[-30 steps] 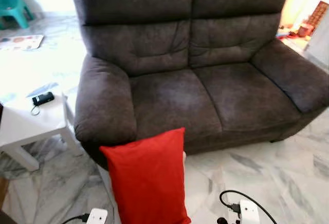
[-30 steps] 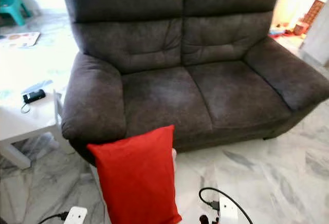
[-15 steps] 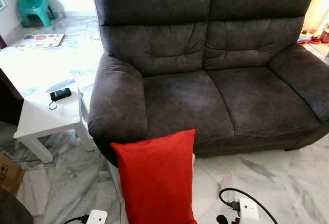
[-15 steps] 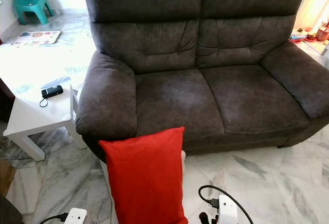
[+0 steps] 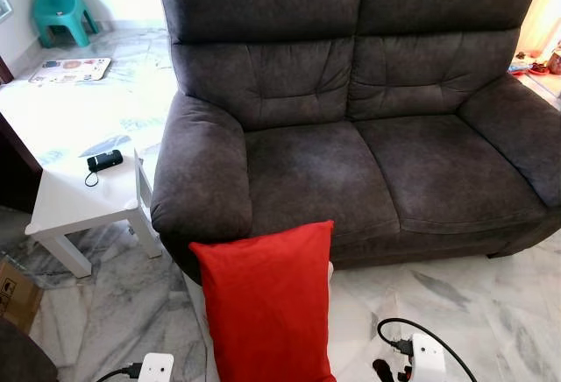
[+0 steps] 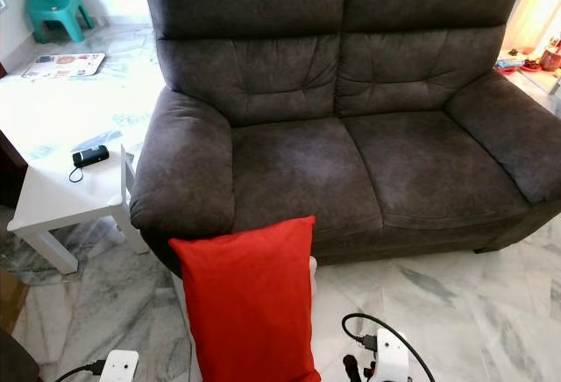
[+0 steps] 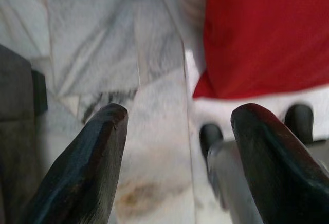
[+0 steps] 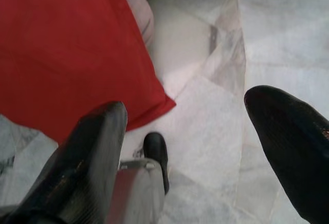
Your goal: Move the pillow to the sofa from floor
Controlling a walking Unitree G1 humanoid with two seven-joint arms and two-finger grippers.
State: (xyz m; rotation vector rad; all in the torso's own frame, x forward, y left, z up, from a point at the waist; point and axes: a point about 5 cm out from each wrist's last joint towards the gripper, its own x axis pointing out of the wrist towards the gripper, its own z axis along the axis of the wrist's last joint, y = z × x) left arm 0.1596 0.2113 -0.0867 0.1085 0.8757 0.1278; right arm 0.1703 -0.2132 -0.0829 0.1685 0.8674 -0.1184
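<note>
A red pillow [image 5: 266, 307] stands upright on the marble floor, leaning against the front of the dark grey two-seat sofa [image 5: 351, 154] below its left armrest. Something pale shows behind the pillow's right edge. In the left wrist view my left gripper [image 7: 177, 147] is open above the floor, with the red pillow [image 7: 267, 34] a short way beyond its fingertips. In the right wrist view my right gripper [image 8: 205, 131] is open too, the pillow's [image 8: 67, 44] lower corner lying just past one finger [image 8: 87, 167]. Nothing is held between either pair of fingers.
A low white side table [image 5: 74, 207] with a small black device [image 5: 104, 160] stands left of the sofa. A cardboard box [image 5: 13, 294] sits at the far left. A teal stool [image 5: 60, 10] and a printed sheet [image 5: 70, 69] lie further back. Black cable loops near my right wrist [image 5: 421, 356].
The camera turned left a second ago, sliding the scene over and bringing more of the side table into view; since half a second ago it has hardly moved. The pillow stays put.
</note>
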